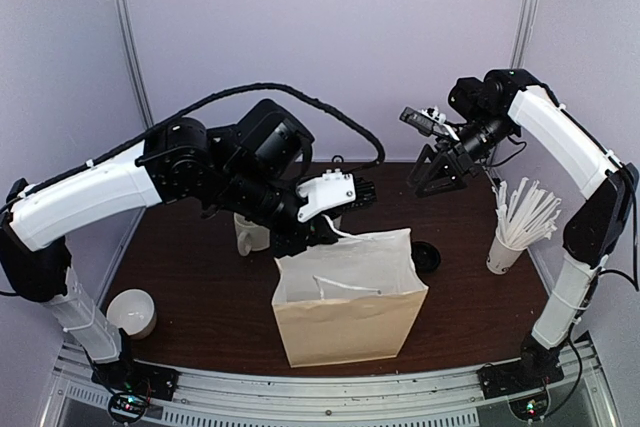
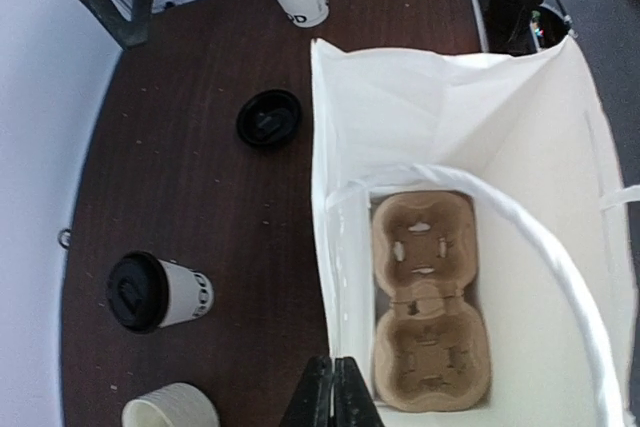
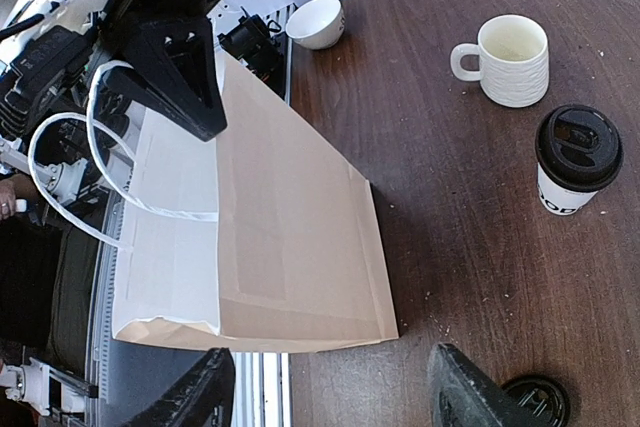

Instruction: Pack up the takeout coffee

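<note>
Left hand (image 2: 330, 397) shut at paper bag (image 2: 440, 107) rim, takeout coffee (image 2: 165, 292) upright nearby outside it; right hand (image 3: 330, 372) wide.

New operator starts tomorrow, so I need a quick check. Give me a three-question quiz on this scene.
1. True or false: the takeout coffee is already inside the paper bag.
2. What lies at the bottom of the bag? A) straws B) a cardboard cup carrier C) a mug
3. Fill in: the hand with open jaws is the ____ one.

Key: 1 false, it stands on the table. 2 B. 3 right hand.
</note>
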Robot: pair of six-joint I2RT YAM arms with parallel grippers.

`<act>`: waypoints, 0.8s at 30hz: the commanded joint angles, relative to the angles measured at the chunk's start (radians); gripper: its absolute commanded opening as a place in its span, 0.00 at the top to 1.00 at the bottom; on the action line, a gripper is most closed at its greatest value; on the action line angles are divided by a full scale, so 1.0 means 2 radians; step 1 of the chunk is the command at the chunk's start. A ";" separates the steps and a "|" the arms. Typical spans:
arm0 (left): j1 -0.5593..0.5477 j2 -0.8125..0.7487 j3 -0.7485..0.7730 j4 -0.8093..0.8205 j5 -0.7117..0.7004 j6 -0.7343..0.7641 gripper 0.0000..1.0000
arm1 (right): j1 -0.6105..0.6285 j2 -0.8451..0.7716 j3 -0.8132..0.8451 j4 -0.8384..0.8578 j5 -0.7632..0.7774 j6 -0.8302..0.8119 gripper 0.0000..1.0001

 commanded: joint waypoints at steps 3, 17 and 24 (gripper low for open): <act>0.003 0.005 0.009 0.070 -0.086 0.053 1.00 | -0.003 0.005 0.003 -0.073 -0.015 -0.006 0.31; 0.003 -0.025 -0.035 0.130 -0.122 0.066 1.00 | -0.003 0.004 -0.002 -0.069 -0.017 -0.005 0.32; 0.002 -0.061 -0.087 0.131 -0.062 0.052 0.92 | -0.003 0.006 -0.001 -0.072 -0.020 -0.008 0.32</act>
